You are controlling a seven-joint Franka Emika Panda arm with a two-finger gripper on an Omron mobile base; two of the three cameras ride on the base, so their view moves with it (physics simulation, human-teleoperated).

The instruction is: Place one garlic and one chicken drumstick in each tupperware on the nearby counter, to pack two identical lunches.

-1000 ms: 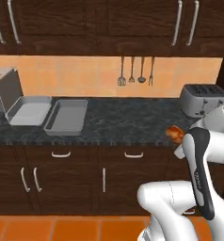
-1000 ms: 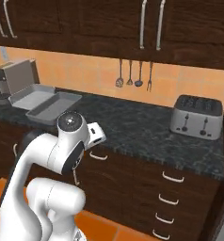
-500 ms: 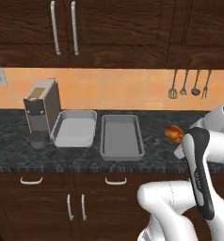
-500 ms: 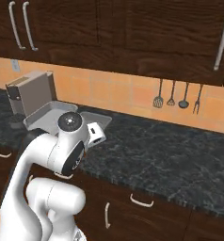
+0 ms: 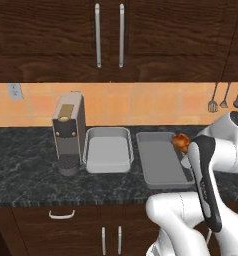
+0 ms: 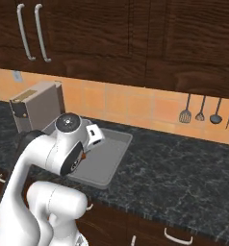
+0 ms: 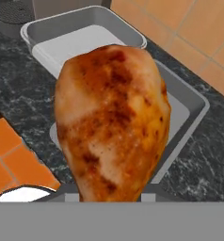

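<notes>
The counter (image 5: 26, 170) carries a coffee machine (image 5: 68, 131) and two tupperware side by side: the pale tray (image 5: 107, 150) beside the machine, the dark tray (image 5: 161, 159) to its right; both look bare. The gripper (image 5: 183, 150) is clamped on a drumstick (image 7: 111, 117), held above the dark tray's near edge; it looks firm, light and greasy, best pinched at its narrow end.
</notes>
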